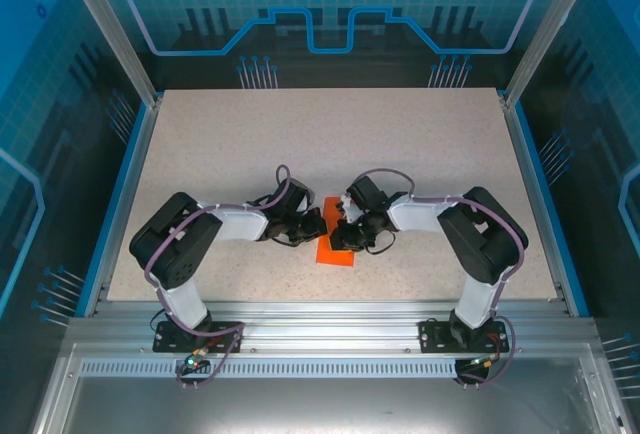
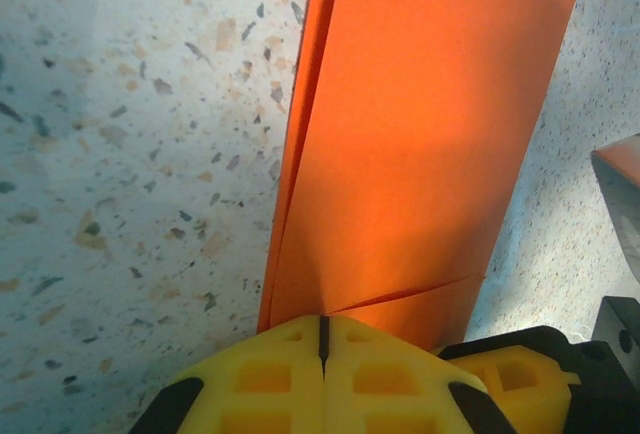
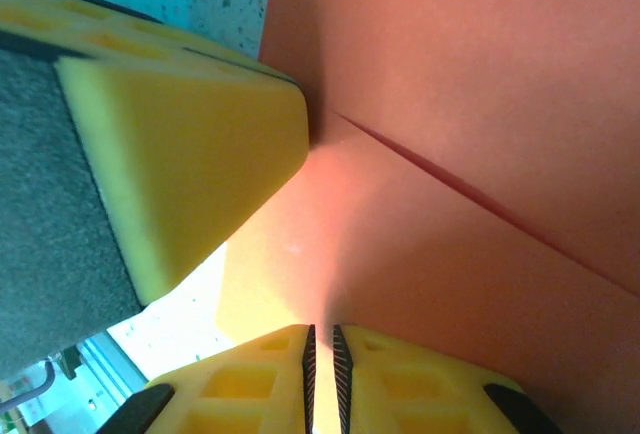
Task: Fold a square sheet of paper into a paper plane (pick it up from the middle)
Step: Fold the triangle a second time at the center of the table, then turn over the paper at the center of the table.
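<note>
— Where's the paper [image 1: 335, 253]?
— Orange, lying on the speckled table [image 1: 300, 134], toward the near side, midway between my two arms. Folded to a long strip, layers showing down one side, a slanted crease near my left tips
— And your left pincer [image 2: 323, 326]?
— Fingers pressed fully together, tips right at the strip's long edge. Whether any paper sits in the seam, cannot tell
— And the right pincer [image 3: 322, 332]?
— A small gap between its fingers, orange paper running into it, not pinched. My left's yellow finger [image 3: 200, 144] touches the paper just beside
</note>
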